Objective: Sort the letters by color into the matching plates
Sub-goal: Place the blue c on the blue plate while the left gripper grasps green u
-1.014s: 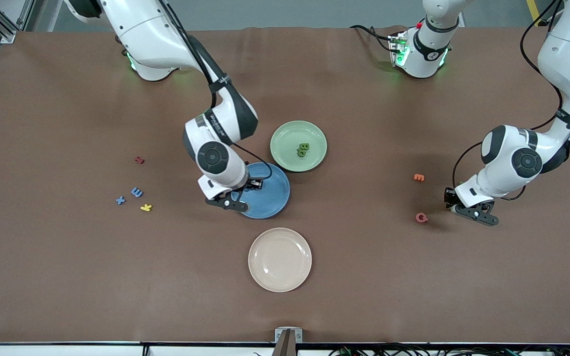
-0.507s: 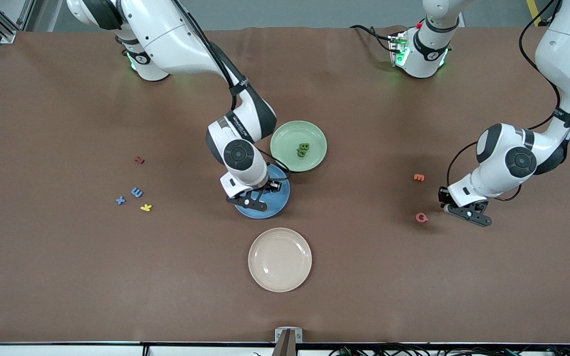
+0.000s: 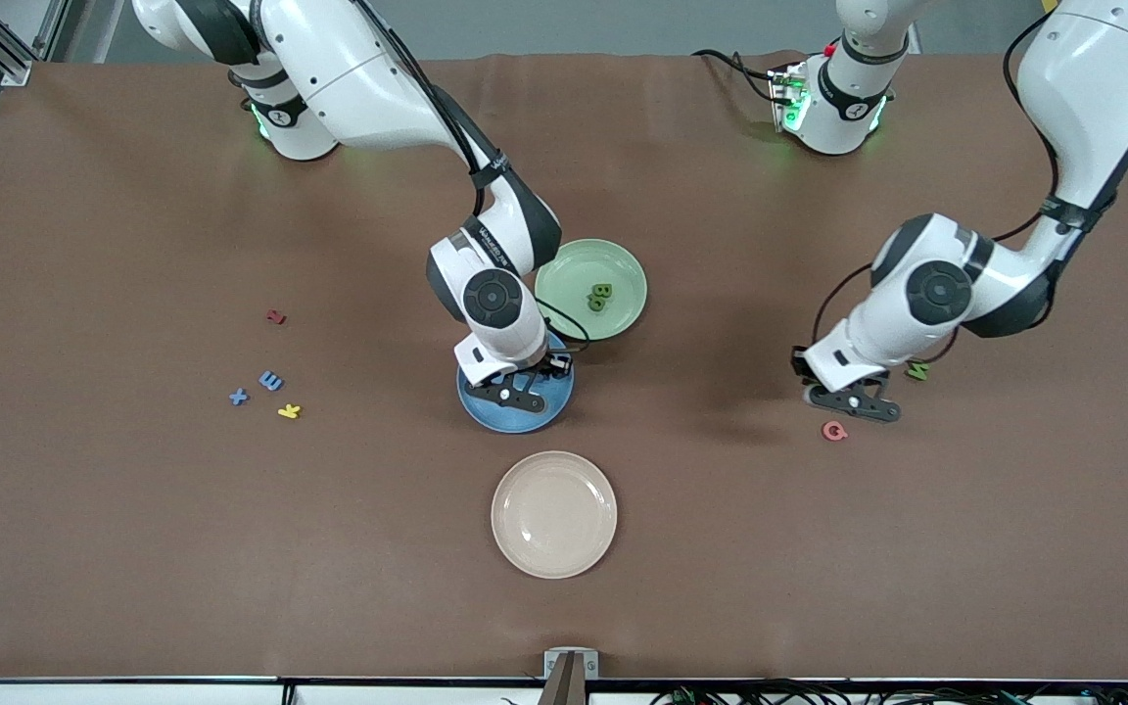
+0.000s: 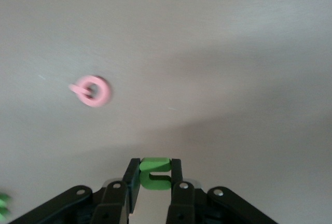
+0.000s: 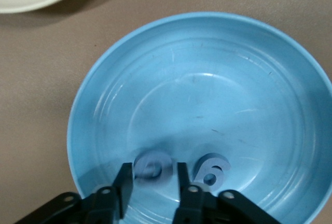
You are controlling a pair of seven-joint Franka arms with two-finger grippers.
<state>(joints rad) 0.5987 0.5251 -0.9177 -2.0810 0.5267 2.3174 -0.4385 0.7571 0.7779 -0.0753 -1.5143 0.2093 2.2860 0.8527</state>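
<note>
My right gripper (image 3: 515,390) hangs low over the blue plate (image 3: 505,416), jaws open. In the right wrist view a blurred blue letter (image 5: 152,166) shows in the blue plate (image 5: 207,79) just past the right gripper (image 5: 152,175), and a blue 6 (image 5: 211,170) lies beside it. My left gripper (image 3: 853,403) is shut on a green letter (image 4: 155,173) over bare table near the pink Q (image 3: 834,430). The green plate (image 3: 574,266) holds two green letters (image 3: 600,297). Another green letter (image 3: 916,370) lies under the left arm. Two blue letters (image 3: 270,380) (image 3: 239,397) lie toward the right arm's end.
A beige plate (image 3: 553,514) sits nearer the front camera than the blue plate. A yellow piece (image 3: 289,411) and a red piece (image 3: 276,316) lie by the loose blue letters. The pink Q (image 4: 92,90) shows ahead of the left gripper (image 4: 155,166).
My right gripper moved farther over the blue plate and opened, letting go of a blue letter. My left arm swung toward the table's middle with the green letter, uncovering another green letter.
</note>
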